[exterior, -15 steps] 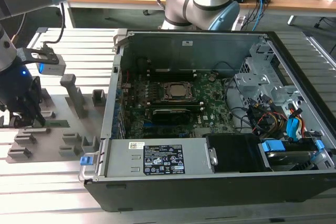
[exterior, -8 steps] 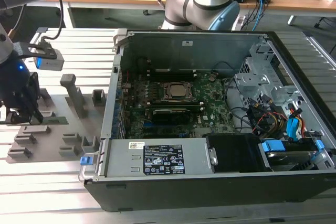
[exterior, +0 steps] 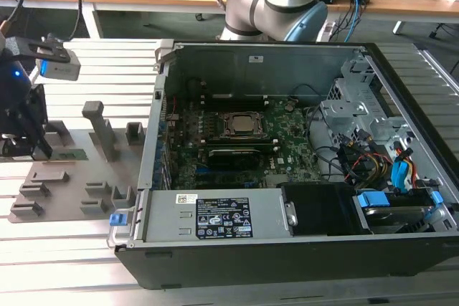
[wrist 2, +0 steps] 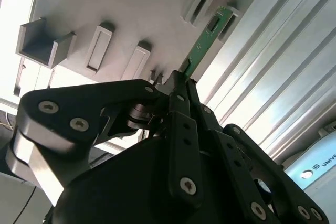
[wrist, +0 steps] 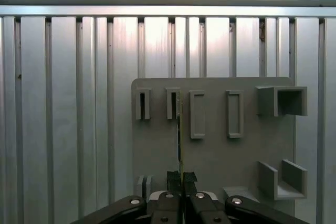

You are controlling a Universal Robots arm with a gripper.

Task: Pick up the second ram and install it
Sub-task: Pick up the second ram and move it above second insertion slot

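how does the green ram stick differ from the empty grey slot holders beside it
The second ram is green, thin and flat; the slot holders are grey, blocky frames. The gripper pinches the ram; the holders stand free. Both are at the grey plate.

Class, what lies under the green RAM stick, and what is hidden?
The grey holder plate lies beneath the second ram. The gripper, shut on its near end, covers that end and whatever is below it.
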